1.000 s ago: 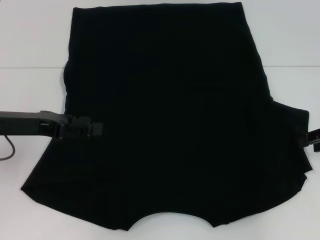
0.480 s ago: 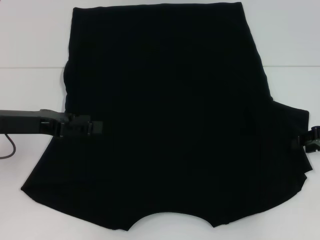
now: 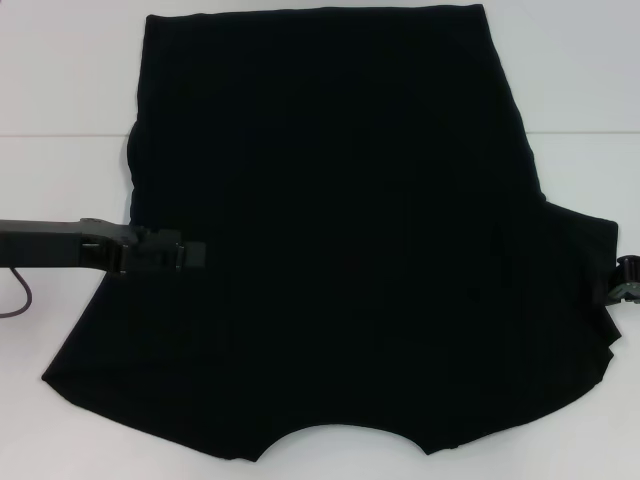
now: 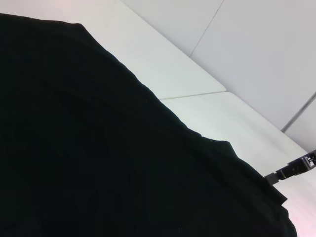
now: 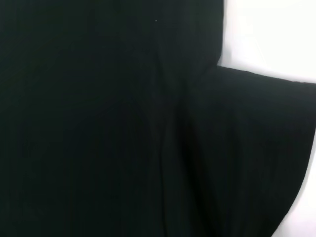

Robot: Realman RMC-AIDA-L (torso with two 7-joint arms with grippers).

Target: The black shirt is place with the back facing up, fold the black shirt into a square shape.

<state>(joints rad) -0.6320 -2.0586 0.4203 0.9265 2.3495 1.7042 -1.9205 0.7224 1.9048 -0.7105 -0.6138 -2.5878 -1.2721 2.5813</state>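
Black shirt [image 3: 340, 230] lay spread flat across the white table [image 3: 60, 90], hem at the far edge and curved neckline nearest my body, plain side up. My left gripper [image 3: 190, 256] reached over the shirt's left edge by the sleeve; I could not tell whether its fingers were parted. My right gripper [image 3: 627, 280] sat at the right sleeve's edge, its fingers likewise unclear.
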